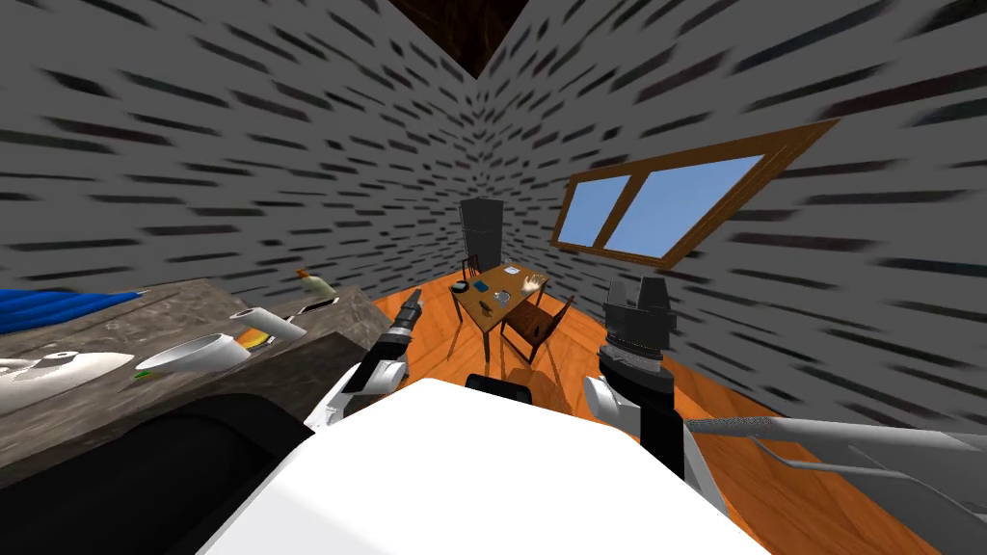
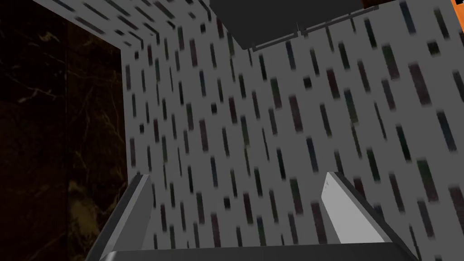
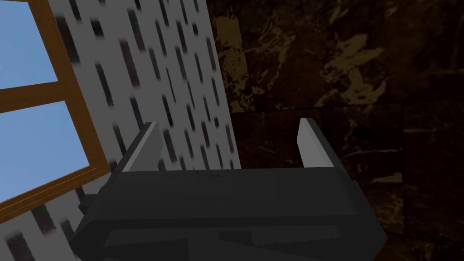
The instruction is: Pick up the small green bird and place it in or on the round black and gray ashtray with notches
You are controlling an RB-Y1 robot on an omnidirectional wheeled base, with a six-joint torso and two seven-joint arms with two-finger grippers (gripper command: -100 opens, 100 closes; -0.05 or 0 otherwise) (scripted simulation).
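A tiny green object (image 1: 143,374) lies on the dark stone counter (image 1: 58,405) at my left, right beside a white bowl (image 1: 193,353); its shape is too small to make out. Far ahead a small wooden table (image 1: 487,310) carries a round dark dish (image 1: 460,286) at its far left corner, possibly the ashtray. My left gripper (image 1: 414,299) (image 2: 238,199) is raised ahead of me, open and holding nothing. Further to the right, my right gripper (image 1: 638,292) (image 3: 229,145) is also raised, open and holding nothing. Both are far from the green object and the dish.
The counter also holds a white cylinder (image 1: 270,323), a bottle (image 1: 316,283), blue cloth (image 1: 48,306) and a white flat item (image 1: 58,371). Wooden chairs (image 1: 533,323) stand around the table, with a tall dark cabinet (image 1: 481,231) behind. Orange floor (image 1: 578,376) lies between.
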